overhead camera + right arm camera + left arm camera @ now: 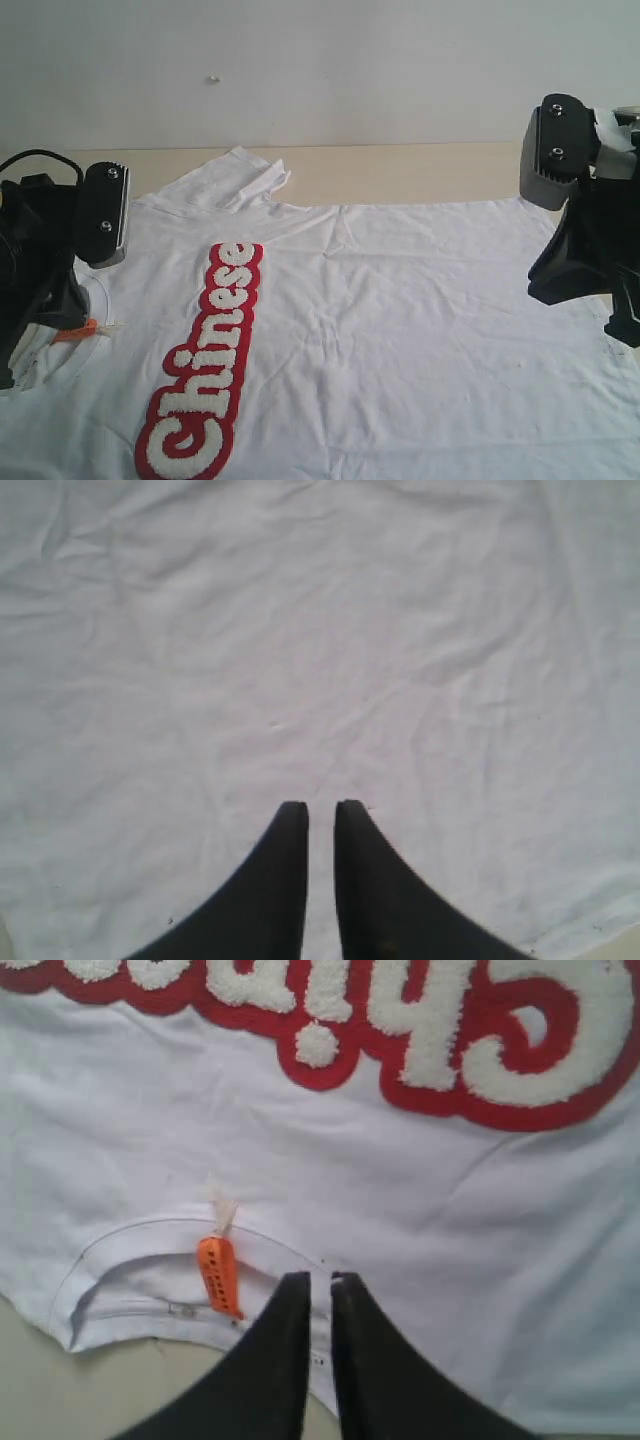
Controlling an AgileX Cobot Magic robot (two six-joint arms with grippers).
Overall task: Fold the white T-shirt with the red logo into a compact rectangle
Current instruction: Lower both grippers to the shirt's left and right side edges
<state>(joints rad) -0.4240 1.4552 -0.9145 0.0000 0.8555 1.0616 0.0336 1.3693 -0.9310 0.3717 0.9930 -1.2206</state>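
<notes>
The white T-shirt (400, 320) lies flat and face up on the table, its collar (130, 1295) at the left. The red logo (205, 365) runs as a long strip down the chest, also in the left wrist view as the red logo (400, 1020). My left gripper (320, 1278) hovers over the collar edge, beside the orange neck tag (218, 1277), fingers shut with only a thin slit and nothing held. My right gripper (321, 805) hangs above plain wrinkled shirt cloth (300, 660) near the hem at the right, shut and empty.
The light wooden table (400, 170) shows bare beyond the shirt's far edge. One sleeve (245, 175) lies rumpled on the far side, left of centre. The left arm (50, 250) and right arm (585, 230) stand at either side of the shirt. A white wall is behind.
</notes>
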